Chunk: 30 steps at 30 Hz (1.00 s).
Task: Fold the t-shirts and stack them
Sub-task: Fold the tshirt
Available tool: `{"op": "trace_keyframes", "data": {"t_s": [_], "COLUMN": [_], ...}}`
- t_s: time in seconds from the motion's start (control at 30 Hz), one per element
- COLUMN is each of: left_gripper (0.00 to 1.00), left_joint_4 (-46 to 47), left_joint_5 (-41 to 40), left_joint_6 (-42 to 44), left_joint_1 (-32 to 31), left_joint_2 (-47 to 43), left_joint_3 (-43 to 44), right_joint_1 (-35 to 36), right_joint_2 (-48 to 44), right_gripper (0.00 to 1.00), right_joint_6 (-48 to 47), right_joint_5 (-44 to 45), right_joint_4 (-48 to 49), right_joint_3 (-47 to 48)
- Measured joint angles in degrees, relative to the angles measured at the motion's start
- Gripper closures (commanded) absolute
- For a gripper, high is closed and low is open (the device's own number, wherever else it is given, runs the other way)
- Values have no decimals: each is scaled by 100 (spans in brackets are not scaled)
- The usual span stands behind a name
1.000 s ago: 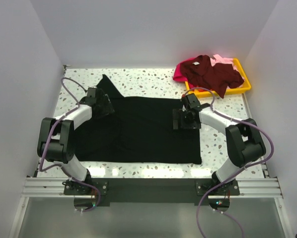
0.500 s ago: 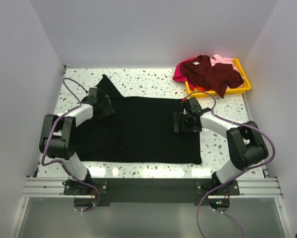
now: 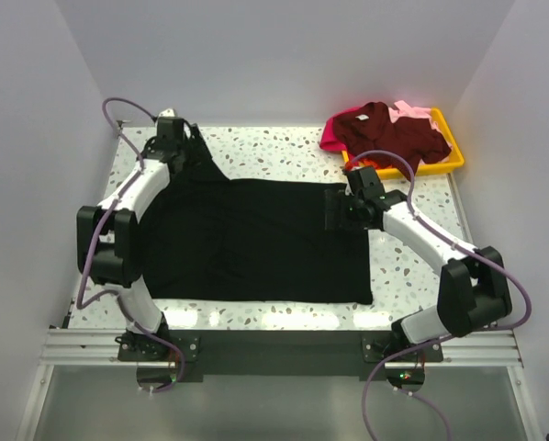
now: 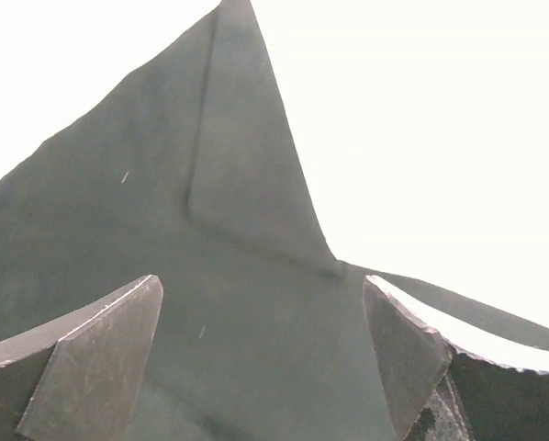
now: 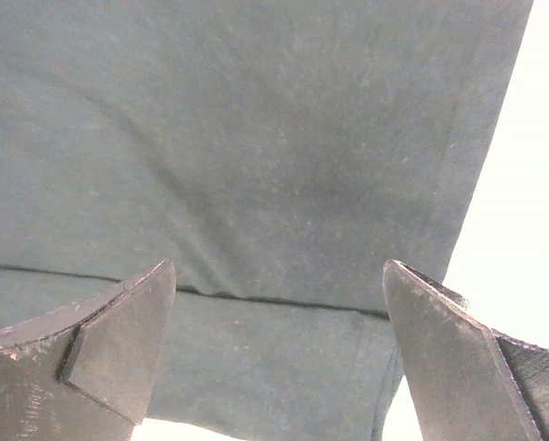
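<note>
The black t-shirt (image 3: pixel 256 239) lies spread flat on the worktop (image 3: pixel 284 147) between the two arms, and I think it is laid out this way so it can be folded first. One sleeve sticks out toward the far left corner. The left end effector (image 4: pixel 261 280) hangs over this sleeve with its fingers apart and nothing between them. In my judgement it stands there to take the sleeve and bring it inward. The right end effector (image 5: pixel 279 264) is also apart and empty, low over the cloth near the shirt's right edge.

The maroon shirt (image 3: pixel 389 133), the magenta shirt (image 3: pixel 332 138) and the pale pink shirt (image 3: pixel 410 112) wait in a heap on the yellow tray (image 3: pixel 444 163) at the far right. The maroon one lies on top. Probably they are kept there so only one shirt is handled at a time.
</note>
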Motion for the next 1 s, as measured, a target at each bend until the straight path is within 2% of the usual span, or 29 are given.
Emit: {"op": "trace_keyframes", "data": {"t_s": [0.2, 0.37, 0.53, 0.7, 0.97, 1.0], "left_gripper": [15, 16, 18, 26, 31, 34], "left_joint_4": [85, 15, -20, 17, -35, -37], "left_joint_5": [72, 57, -15, -81, -249, -262], "left_joint_6": [118, 136, 133, 131, 109, 107], "left_joint_1": [0, 0, 0, 0, 0, 0], "left_joint_2": [1119, 1725, 1851, 1961, 2072, 2079], "left_joint_3": [750, 876, 940, 1058, 1058, 1058], "right_joint_1": [-17, -50, -125, -192, -236, -245], "right_joint_2": [-415, -455, -457, -463, -579, -603], "right_gripper": [1, 1, 1, 1, 1, 1], "right_joint_6": [-2, -13, -26, -28, -42, -44], "right_joint_5": [13, 52, 116, 129, 129, 129], "right_joint_4": [-120, -232, -245, -245, -264, -262], "right_joint_3": [28, 24, -76, -319, -494, -501]}}
